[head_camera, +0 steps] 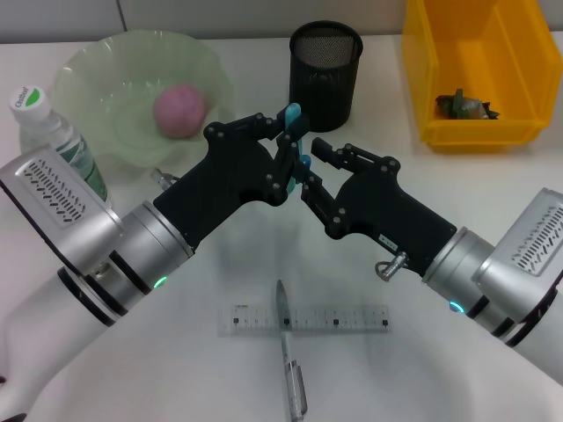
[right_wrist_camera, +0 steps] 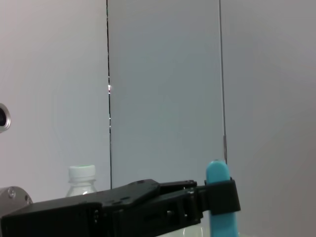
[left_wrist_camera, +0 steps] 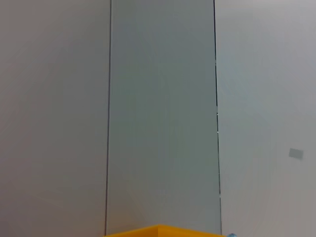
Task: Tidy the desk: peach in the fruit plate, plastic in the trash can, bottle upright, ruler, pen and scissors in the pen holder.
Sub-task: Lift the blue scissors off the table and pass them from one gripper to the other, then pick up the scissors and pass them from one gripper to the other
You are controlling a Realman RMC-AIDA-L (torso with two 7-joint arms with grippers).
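Note:
Blue-handled scissors [head_camera: 293, 114] hang upright above the desk's middle with my left gripper [head_camera: 288, 148] shut on them. The right wrist view shows the same blue handle [right_wrist_camera: 217, 173] clamped in black fingers [right_wrist_camera: 163, 205]. My right gripper [head_camera: 310, 169] faces it from the right, open, with its fingers on either side of the scissors' lower part. A pink peach [head_camera: 180, 110] lies in the green fruit plate [head_camera: 97, 70]. The bottle [head_camera: 53, 132] stands upright at far left. A clear ruler [head_camera: 352, 318] lies near the front with the pen [head_camera: 291, 360] across it. Crumpled plastic [head_camera: 464, 105] sits in the yellow trash can [head_camera: 528, 61].
The black mesh pen holder [head_camera: 325, 61] stands at the back centre, just behind both grippers. The yellow bin's rim [left_wrist_camera: 158, 231] shows in the left wrist view below a grey wall. The bottle's cap [right_wrist_camera: 81, 173] appears in the right wrist view.

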